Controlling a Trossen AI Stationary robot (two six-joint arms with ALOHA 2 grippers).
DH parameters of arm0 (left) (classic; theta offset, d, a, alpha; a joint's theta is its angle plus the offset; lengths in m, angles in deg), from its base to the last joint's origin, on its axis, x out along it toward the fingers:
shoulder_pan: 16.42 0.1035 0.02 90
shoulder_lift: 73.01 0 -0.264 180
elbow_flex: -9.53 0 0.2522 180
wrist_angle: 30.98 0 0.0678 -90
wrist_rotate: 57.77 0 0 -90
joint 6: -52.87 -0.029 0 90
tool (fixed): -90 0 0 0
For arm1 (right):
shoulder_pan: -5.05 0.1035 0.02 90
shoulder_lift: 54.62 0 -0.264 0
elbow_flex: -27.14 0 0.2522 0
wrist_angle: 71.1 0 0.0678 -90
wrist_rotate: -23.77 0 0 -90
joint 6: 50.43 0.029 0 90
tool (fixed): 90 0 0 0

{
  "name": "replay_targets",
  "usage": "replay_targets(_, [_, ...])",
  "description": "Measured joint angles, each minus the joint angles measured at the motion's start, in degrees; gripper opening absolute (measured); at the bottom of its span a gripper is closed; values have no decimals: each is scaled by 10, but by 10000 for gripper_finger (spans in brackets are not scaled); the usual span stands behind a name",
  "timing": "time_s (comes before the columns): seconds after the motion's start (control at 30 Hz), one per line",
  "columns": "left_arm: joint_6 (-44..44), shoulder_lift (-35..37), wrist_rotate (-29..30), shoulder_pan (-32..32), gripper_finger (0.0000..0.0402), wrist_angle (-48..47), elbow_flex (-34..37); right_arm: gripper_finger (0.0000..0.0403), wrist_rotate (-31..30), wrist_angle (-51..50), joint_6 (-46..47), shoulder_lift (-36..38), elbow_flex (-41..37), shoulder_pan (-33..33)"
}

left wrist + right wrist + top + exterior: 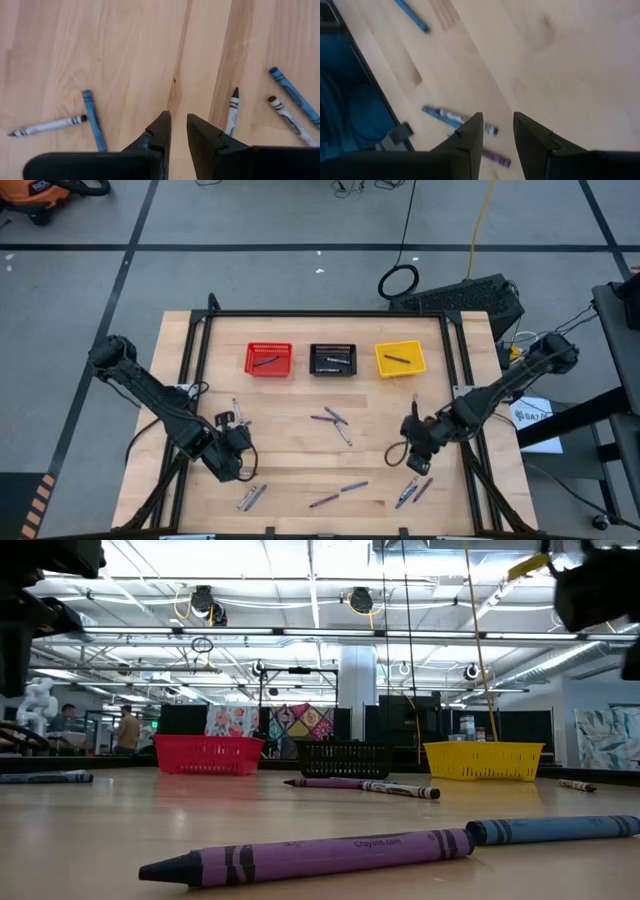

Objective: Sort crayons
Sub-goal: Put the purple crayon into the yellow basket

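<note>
Crayons lie flat and scattered on the wooden table: a pair near the front left (250, 498), a few at the centre (335, 420), two at the front centre (340, 492), a few at the front right (410, 490). My left gripper (235, 450) hovers over the front left, slightly open and empty; its wrist view shows a grey crayon (47, 126), a blue one (93, 120) and another grey one (232, 110) on the wood below. My right gripper (415, 445) hovers at the front right, open and empty, above a blue crayon (450, 116) and a purple one (495, 159).
A red basket (268, 359), a black basket (332, 359) and a yellow basket (400, 358) stand in a row at the far side, each with a crayon inside. A black frame rail (470, 470) runs along the table's right side. A few crayons lie between baskets and grippers.
</note>
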Motion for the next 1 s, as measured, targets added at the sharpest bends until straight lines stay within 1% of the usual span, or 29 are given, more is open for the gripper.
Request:
replay_targets(0.1, [-4, 0, 12, 0, 61, -1, 0, 96, -17, -6, 14, 0, 0, 34])
replay_targets(0.2, [-3, 0, 14, 0, 61, -1, 0, 96, -41, -7, 3, -1, 0, 64])
replay_targets(0.3, [1, 0, 17, 0, 61, -1, 0, 96, -60, -7, -30, -1, 0, 85])
replay_targets(0.43, [3, 0, 18, 0, 61, 1, 0, 96, -60, -7, -94, -1, 0, 106])
replay_targets(0.6, [45, 0, 18, 0, 61, 1, 0, 96, -58, 0, -147, -9, 0, 127])
replay_targets(0.7, [47, 0, 18, 0, 61, 1, 0, 96, -60, 29, -162, -29, 0, 139])
replay_targets(0.9, [48, 0, 23, 0, 61, 0, 0, 96, -56, 110, -196, -104, 0, 168])
replay_targets(1.0, [66, 0, 24, 0, 61, 0, 0, 96, -43, 124, -209, -130, 0, 181])
